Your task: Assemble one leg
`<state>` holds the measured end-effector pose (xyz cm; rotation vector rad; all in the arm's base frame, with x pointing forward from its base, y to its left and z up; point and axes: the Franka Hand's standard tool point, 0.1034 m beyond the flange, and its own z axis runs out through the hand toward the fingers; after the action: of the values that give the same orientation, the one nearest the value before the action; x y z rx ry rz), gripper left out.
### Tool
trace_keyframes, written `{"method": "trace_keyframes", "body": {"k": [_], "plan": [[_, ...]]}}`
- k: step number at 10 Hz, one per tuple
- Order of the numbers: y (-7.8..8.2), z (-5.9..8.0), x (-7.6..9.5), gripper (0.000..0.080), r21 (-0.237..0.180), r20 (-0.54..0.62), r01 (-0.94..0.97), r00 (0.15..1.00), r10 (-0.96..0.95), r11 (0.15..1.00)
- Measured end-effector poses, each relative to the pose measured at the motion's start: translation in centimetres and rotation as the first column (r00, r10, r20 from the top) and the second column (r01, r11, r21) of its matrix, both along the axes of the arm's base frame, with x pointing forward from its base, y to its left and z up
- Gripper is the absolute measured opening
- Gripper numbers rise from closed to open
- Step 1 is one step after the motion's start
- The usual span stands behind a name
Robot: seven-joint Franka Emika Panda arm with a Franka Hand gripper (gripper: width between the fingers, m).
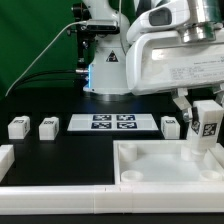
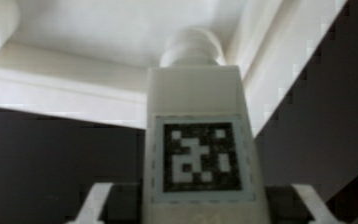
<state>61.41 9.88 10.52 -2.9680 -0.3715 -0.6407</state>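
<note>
leg held at the tray's corner hole
the gripper (image 1: pixel 204 110) is clamped on the leg (image 1: pixel 207 128), tilted, its tip at the corner hole (image 2: pixel 194 45) of the tray (image 1: pixel 150 160). get it plumb and centred, then press down gently. nothing shows inside the tray; three other legs (image 1: pixel 17 127) lie outside it.

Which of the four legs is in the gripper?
The leg at the exterior view's far right, clamped in the gripper at the tray's corner. The other three lie on the table beside the marker board.
</note>
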Motion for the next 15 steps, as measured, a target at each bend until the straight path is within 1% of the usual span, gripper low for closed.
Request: {"method": "trace_keyframes", "body": {"k": [1, 4, 6, 7, 9, 10, 11, 15], "plan": [[-0.2, 0.1, 0.7, 0.0293, 0.002, 0.038, 0.003, 0.999, -0.003, 1.0], [-0.1, 0.4, 1.9, 0.0293, 0.005, 0.039, 0.004, 0.999, -0.004, 1.0], [0.0, 0.5, 2.3, 0.0293, 0.007, 0.038, 0.004, 0.999, -0.004, 1.0], [0.2, 0.2, 2.3, 0.0293, 0.008, 0.037, 0.001, 0.999, -0.002, 1.0], [0.6, -1.0, 2.2, 0.0293, 0.011, 0.031, -0.001, 1.0, 0.001, 1.0], [1.0, -1.1, 2.5, 0.0293, 0.014, 0.046, -0.004, 0.999, 0.003, 1.0], [1.4, -1.7, 2.3, 0.0293, 0.015, 0.039, -0.008, 0.999, 0.008, 1.0], [1.5, -2.1, 2.0, 0.0293, 0.014, 0.037, -0.012, 0.999, 0.011, 1.0]]}}
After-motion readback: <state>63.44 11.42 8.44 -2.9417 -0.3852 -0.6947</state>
